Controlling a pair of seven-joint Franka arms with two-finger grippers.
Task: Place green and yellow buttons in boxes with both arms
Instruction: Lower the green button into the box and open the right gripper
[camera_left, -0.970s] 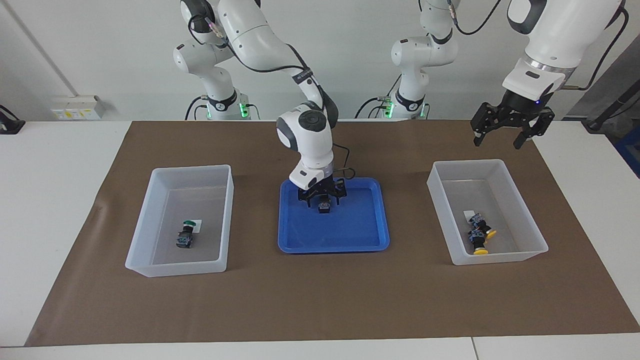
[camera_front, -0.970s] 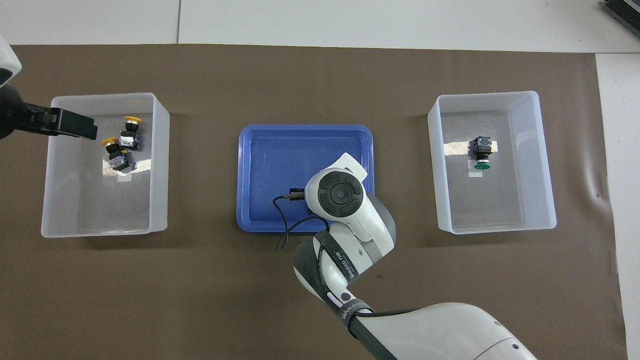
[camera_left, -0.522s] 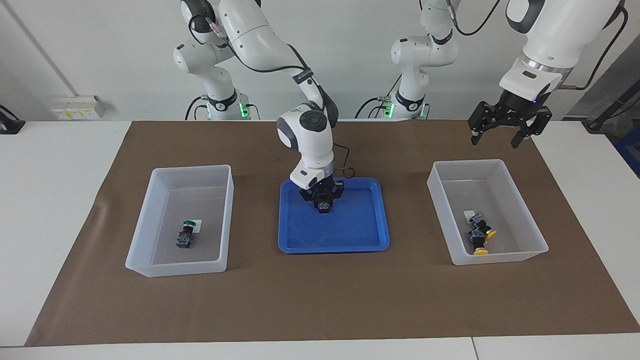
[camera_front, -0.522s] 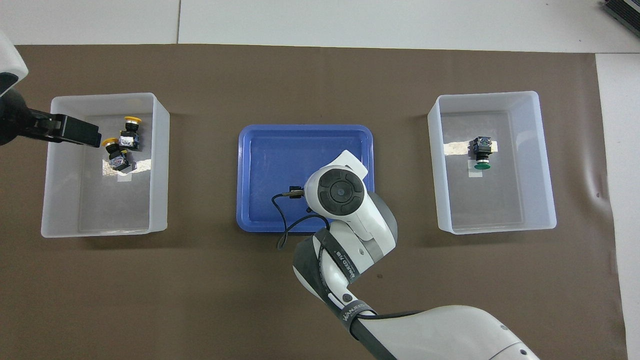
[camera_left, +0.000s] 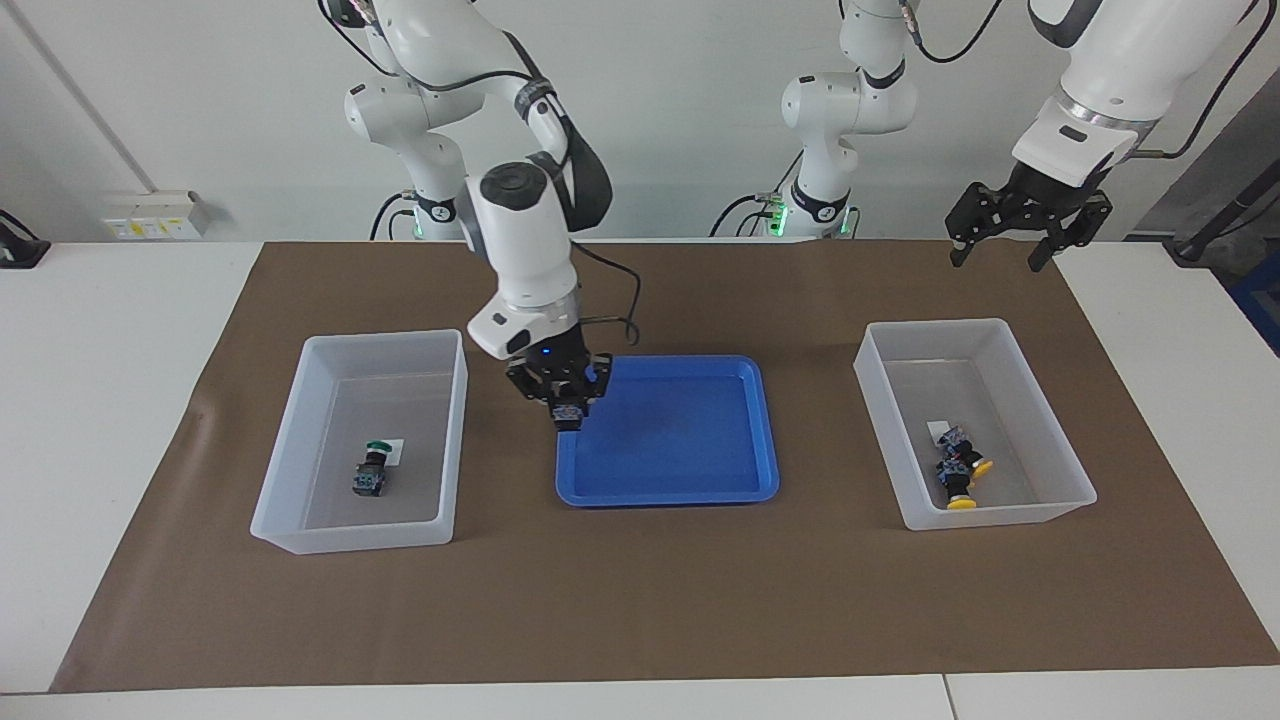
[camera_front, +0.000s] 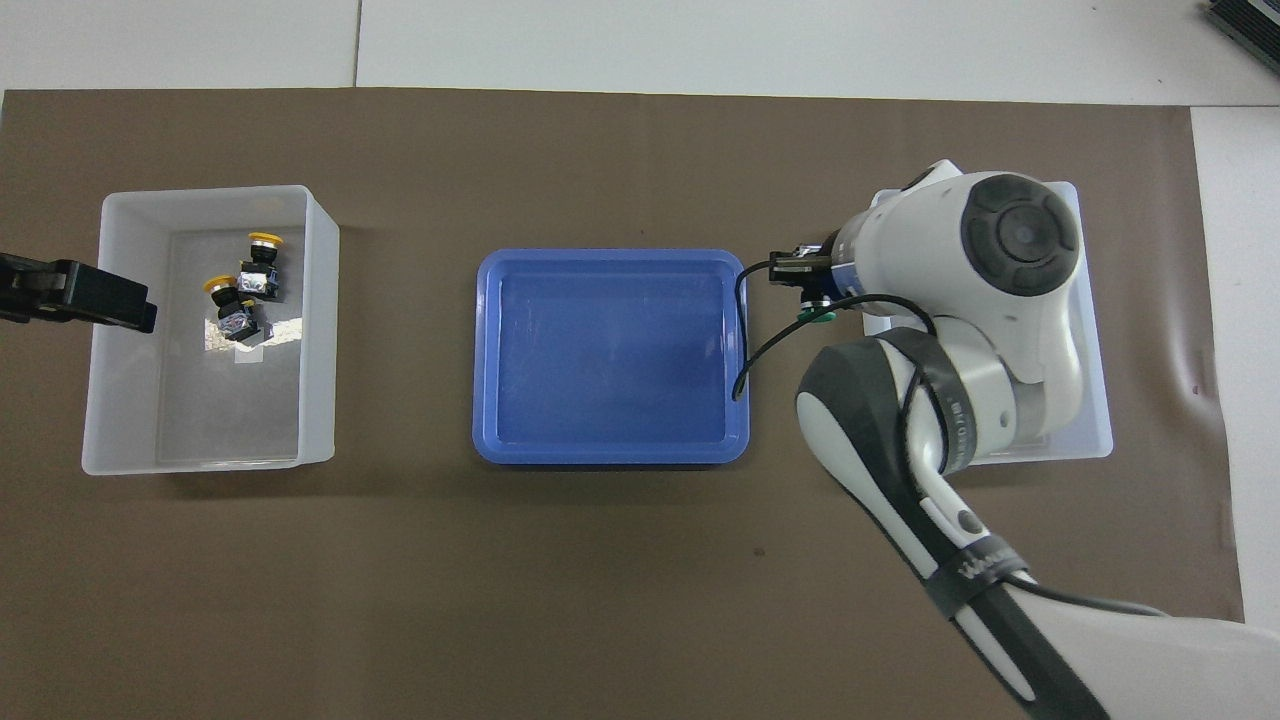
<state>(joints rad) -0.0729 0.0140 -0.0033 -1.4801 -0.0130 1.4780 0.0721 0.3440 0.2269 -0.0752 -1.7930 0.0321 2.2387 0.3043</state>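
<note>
**Last green button in transit from tray to bin**

The bin (camera_left: 300, 505) toward the right arm's end holds one green button (camera_left: 371, 470) lying on its floor beside a white label, so green parts are sorted here. The right gripper (camera_left: 566, 408) hangs over the edge of the blue tray (camera_left: 690, 490) on that bin's side, its fingers pinching a second green button (camera_front: 818, 316); the lift clears the tray rim, in my judgement for the crossing to the bin. The bin (camera_left: 1000, 515) toward the left arm's end holds both yellow buttons (camera_left: 960, 470), touching. The left gripper (camera_left: 1030, 240) waits high above that bin's outer side wall, jaws spread and empty.

Against a second ago: the right gripper was down inside the tray closing on the button; the tray is now empty. The left gripper has risen slightly.
</note>
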